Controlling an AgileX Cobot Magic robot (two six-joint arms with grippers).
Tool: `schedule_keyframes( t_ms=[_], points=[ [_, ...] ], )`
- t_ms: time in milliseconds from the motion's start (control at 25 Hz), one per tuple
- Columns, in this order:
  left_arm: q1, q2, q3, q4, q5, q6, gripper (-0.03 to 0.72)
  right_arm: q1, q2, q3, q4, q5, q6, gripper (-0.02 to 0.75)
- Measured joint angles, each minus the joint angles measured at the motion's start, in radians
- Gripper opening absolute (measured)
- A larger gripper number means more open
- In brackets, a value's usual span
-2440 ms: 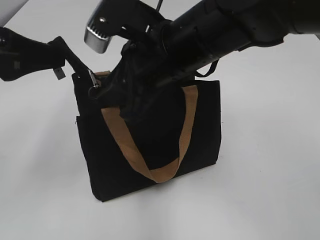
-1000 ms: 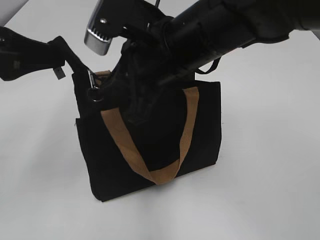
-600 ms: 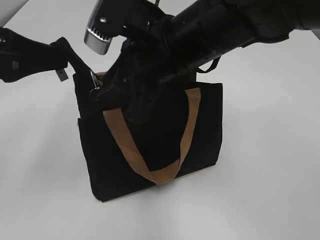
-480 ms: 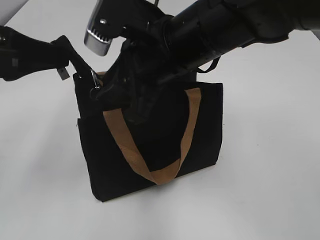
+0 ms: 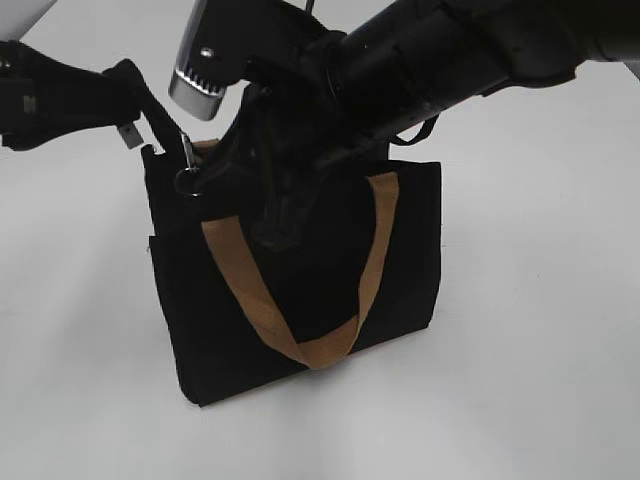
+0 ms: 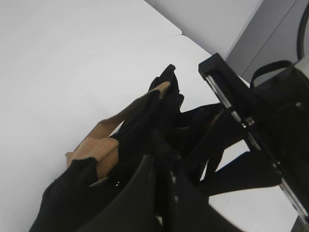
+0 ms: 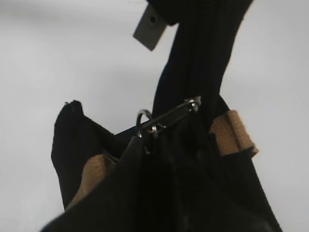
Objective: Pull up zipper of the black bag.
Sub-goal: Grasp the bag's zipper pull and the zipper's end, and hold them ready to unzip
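The zipper (image 5: pixel 187 165) sits at the upper left corner of the bag (image 5: pixel 300 290), its one small silvery ring pull (image 7: pixel 145 121) showing in the right wrist view with a thin metal clip running off to its right. There is one bag, black and boxy, standing upright on the white surface (image 5: pixel 540 300). It has two tan strap handles: the front handle (image 5: pixel 300 345) hangs down the near face in a loop, and only a short piece of the back handle (image 5: pixel 207 147) shows at the top edge.

Two arms meet at that corner. The left gripper (image 5: pixel 150 115) comes in from the left of the exterior view, its black fingers pressed together on the fabric of the bag's top corner just beside the zipper; a small grey tag (image 5: pixel 128 135) hangs under it. The right gripper (image 5: pixel 205 180) reaches across from the upper right and lies over the top of the bag, right at the ring pull; whether it is spread or pinching the pull cannot be told. The bulky right arm (image 5: pixel 420 60) hides most of the zip line and the middle of the top edge.
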State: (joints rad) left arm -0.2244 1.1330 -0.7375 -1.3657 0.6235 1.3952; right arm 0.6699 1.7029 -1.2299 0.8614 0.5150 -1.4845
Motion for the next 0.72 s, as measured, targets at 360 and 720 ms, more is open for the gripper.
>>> schedule_keyframes(
  t_ms=[360,720],
  points=[
    [0.0,0.0,0.0,0.004,-0.004,0.0,-0.01,-0.001,-0.003,0.0,-0.016,-0.002,-0.016,-0.001],
    [0.0,0.0,0.0,0.22,0.0,-0.268,-0.01,-0.072,-0.055,0.0,-0.061,0.032,-0.02,-0.001]
  ],
)
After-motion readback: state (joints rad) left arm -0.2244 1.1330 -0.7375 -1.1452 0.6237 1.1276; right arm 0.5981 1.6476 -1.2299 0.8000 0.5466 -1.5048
